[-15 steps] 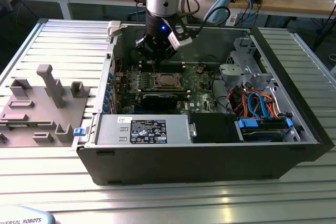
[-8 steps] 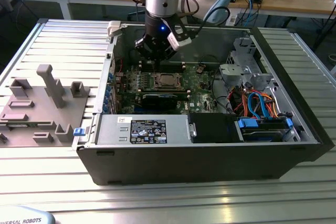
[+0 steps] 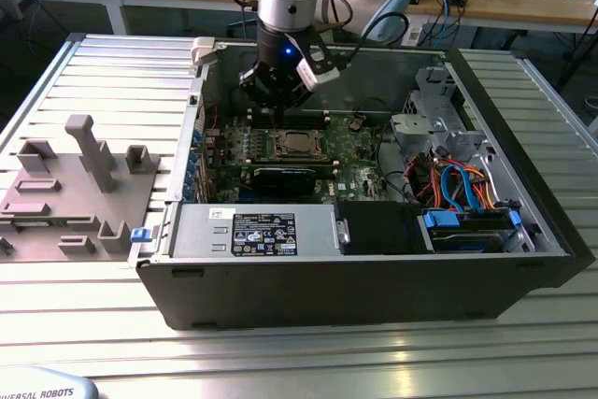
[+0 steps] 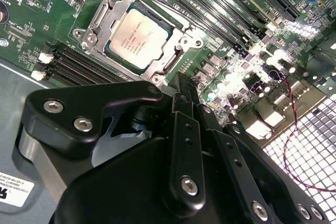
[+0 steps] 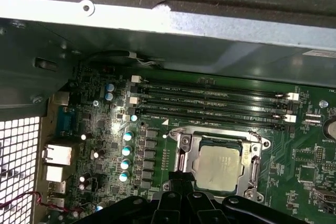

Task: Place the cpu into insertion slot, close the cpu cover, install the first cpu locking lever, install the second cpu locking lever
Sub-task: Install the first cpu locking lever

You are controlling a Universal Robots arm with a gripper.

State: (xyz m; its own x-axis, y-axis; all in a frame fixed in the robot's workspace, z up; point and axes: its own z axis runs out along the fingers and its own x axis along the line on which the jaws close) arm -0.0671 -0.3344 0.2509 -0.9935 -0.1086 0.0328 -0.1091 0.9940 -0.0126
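The cpu lies flat with its silver top up in the middle of the green motherboard. The insertion slot under it is hidden by the chip and the cpu cover. The cpu cover is down around the chip, its silvery frame also in the first wrist view. Thin metal lever rods lie flat along the cover's sides. My gripper hangs inside the case just behind the cpu, a little above the board. Its black fingers are shut with nothing between them.
The open computer case stands on a ribbed metal table. A power supply sits at the near wall, a drive cage with coloured cables at the exterior view's right. Long black memory slots run beside the cpu. A grey fixture lies outside, left.
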